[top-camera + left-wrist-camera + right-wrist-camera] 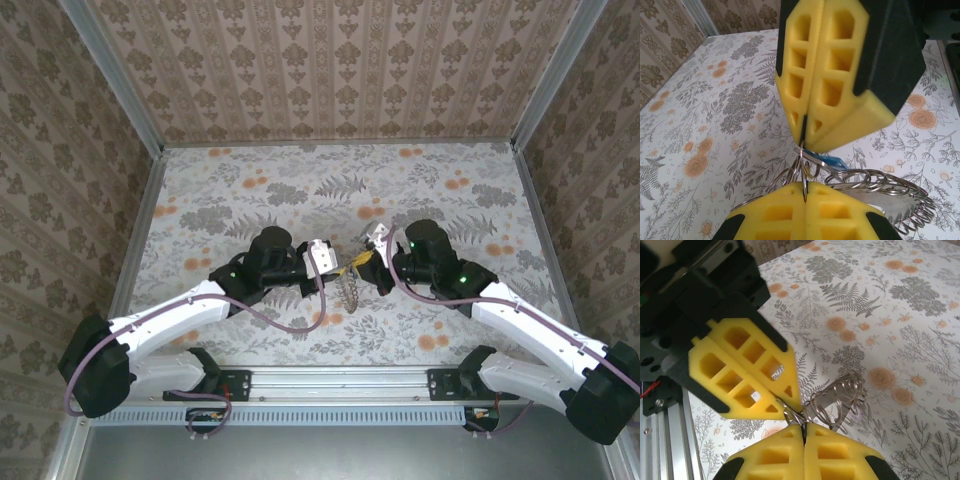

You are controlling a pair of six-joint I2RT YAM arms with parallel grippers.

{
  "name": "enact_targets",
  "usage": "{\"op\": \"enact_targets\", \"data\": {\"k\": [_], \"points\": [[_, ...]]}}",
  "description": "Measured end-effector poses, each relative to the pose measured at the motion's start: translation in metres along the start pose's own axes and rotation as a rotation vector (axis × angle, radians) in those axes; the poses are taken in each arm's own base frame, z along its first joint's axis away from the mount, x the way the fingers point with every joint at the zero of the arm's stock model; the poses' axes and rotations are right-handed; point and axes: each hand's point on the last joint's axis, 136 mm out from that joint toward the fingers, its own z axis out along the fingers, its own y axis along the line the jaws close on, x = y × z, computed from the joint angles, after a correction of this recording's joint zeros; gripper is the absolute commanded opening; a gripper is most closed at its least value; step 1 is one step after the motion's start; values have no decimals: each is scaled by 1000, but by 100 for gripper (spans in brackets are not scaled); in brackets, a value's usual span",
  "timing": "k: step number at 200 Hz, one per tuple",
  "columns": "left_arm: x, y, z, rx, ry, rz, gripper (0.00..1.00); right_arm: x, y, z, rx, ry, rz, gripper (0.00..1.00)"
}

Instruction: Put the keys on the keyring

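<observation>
Walls: brown damask wallpaper (330,60) closes the cell at 9, 12 and 3 o'clock, with aluminium posts (115,75) in the far corners.
Table: a cloth-covered table (250,190), printed with grey ferns and orange flowers, fills the floor of the cell.
Rail: an aluminium rail (350,380) along the 6 o'clock edge carries both bases.
Arms: the left arm (200,300) and right arm (500,305) reach inward and meet near the table's middle. A purple cable (290,325) loops under the left one.
Left gripper: the left gripper (346,266) comes in from 9 o'clock. In its wrist view its yellow foam fingers (840,215) are pressed flat together, with a thin wire ring pinched in the seam.
Right gripper: the right gripper (368,256) comes in from 3 o'clock, likewise clamped tight on wire. Its tip almost touches the other's.
Keys: the keys (350,290) hang from that meeting point toward 6 o'clock. Up close they are a coil of wire rings with a toothed blade (875,187).
Blue tag: a small blue tag (832,161) sits among the rings just under the right gripper's tip.
In the way: in each wrist view the opposite gripper's block covers much of the cloth, and the foam hides the pinch itself.
Hard to make out: from overhead, single keys cannot be told apart, nor whether the lowest one touches the cloth.
</observation>
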Motion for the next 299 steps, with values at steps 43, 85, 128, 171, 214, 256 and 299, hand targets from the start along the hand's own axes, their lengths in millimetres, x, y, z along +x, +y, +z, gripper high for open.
{"op": "enact_targets", "data": {"k": [43,85,128,171,214,256,299], "points": [[-3,1,0,-9,-26,12,0,0,-4,-2,-8,-4,66,0],[-5,2,-1,-26,-61,22,0,1,-6,-2,-26,-2,106,0],[-9,5,-2,-53,-94,6,0,11,-15,-5,0,28,136,0],[-11,10,-3,-85,-113,-10,0,16,-18,-5,16,44,143,11],[2,16,-11,-110,-80,-32,0,38,-73,-26,302,120,301,47],[8,27,-40,-145,-72,-63,0,67,-151,-41,546,303,733,34],[15,21,-47,-124,-61,-103,0,122,-174,-2,549,564,880,43]]}}
